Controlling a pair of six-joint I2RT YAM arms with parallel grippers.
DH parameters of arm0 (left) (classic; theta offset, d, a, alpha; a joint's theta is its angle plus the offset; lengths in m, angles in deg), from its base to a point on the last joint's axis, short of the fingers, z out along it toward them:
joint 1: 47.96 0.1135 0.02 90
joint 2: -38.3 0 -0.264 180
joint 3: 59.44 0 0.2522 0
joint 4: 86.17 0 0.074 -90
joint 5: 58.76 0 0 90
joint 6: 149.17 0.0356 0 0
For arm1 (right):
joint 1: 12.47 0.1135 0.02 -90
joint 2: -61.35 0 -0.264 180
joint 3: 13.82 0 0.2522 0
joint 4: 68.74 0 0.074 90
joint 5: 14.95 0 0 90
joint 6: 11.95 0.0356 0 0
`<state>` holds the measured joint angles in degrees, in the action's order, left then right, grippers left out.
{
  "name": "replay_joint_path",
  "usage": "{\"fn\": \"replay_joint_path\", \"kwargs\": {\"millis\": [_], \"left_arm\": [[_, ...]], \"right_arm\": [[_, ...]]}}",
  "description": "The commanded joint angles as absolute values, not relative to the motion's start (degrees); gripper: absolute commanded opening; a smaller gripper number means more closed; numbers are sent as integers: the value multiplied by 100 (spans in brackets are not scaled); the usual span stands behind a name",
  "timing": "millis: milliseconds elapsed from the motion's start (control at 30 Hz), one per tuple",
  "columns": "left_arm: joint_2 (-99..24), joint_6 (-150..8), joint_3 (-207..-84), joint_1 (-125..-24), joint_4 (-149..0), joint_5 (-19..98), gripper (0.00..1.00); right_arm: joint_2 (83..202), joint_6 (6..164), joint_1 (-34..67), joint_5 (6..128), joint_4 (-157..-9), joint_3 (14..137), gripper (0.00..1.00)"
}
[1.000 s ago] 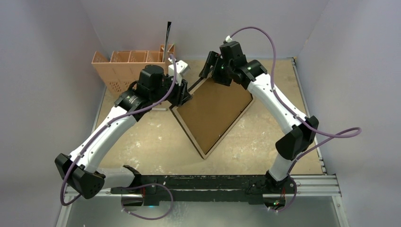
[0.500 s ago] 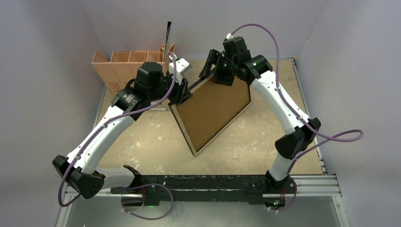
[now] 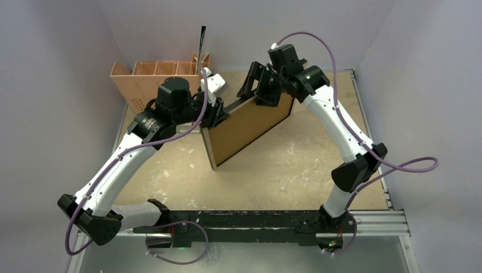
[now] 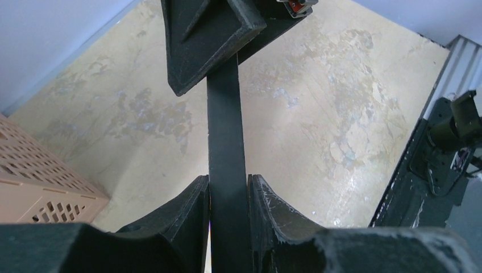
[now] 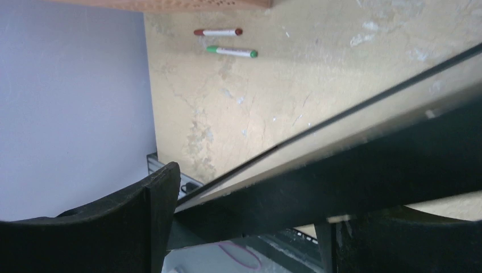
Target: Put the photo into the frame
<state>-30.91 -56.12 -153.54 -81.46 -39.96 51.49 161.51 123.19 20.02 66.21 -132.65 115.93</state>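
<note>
The frame [image 3: 250, 128] stands tilted steeply over the far middle of the tabletop [image 3: 284, 170], its brown back turned to the overhead camera and its lowest corner pointing toward the arms' bases; whether that corner touches the tabletop cannot be told. The left fingers [image 4: 193, 210] are clenched on the frame's black edge [image 4: 226, 142], which runs straight up between them, at the frame's far left corner. The right fingers [image 5: 142, 222] stand wide on either side of the frame's upper edge [image 5: 369, 165], which crosses slantwise between them; whether they press on it cannot be told. There is one frame, held between two arms. At the far left of the tabletop stands one orange organiser [image 3: 153, 79] with a row of compartments, and one thin black stick [image 3: 202, 45] rises from its right end. Two markers lie side by side on the tabletop near the organiser, one with red ends [image 5: 217, 32] and one with green [image 5: 231, 52].
</note>
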Motion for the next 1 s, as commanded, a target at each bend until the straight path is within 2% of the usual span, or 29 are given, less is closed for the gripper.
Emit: {"fn": "replay_joint_path", "kwargs": {"millis": [0, 133, 233, 333, 467, 567, 700, 800, 967], "left_arm": [[-2711, -5452, -15337, -8355, -4847, 6289, 3], [-2684, -5477, -15207, -8351, -4832, 6431, 22], [-2675, -5458, -14999, -8356, -4942, 6660, 47], [-2668, -5628, -14846, -8354, -5173, 6988, 61], [-2650, -5859, -14701, -8354, -5511, 7485, 68], [-2625, -6141, -14611, -8356, -5791, 7608, 70], [-2619, -6599, -14516, -8355, -6269, 7477, 70], [-2613, -6716, -14446, -8351, -6446, 7291, 71], [-2680, -6860, -14373, -8355, -6548, 6643, 71]], "right_arm": [[16074, 12419, 2075, 6335, -13573, 11337, 81], [16012, 12440, 2075, 6382, -13846, 11297, 78], [15886, 12475, 2075, 6481, -13913, 11255, 76], [15724, 12534, 2067, 6611, -13916, 11092, 74], [15474, 12642, 2059, 6854, -13842, 10869, 66], [15298, 12670, 2022, 6967, -13784, 10694, 64], [15150, 12630, 1891, 7056, -13828, 10589, 60], [15001, 12546, 1735, 7108, -13829, 10512, 49], [14747, 12453, 1515, 7080, -13757, 10253, 48]]}}
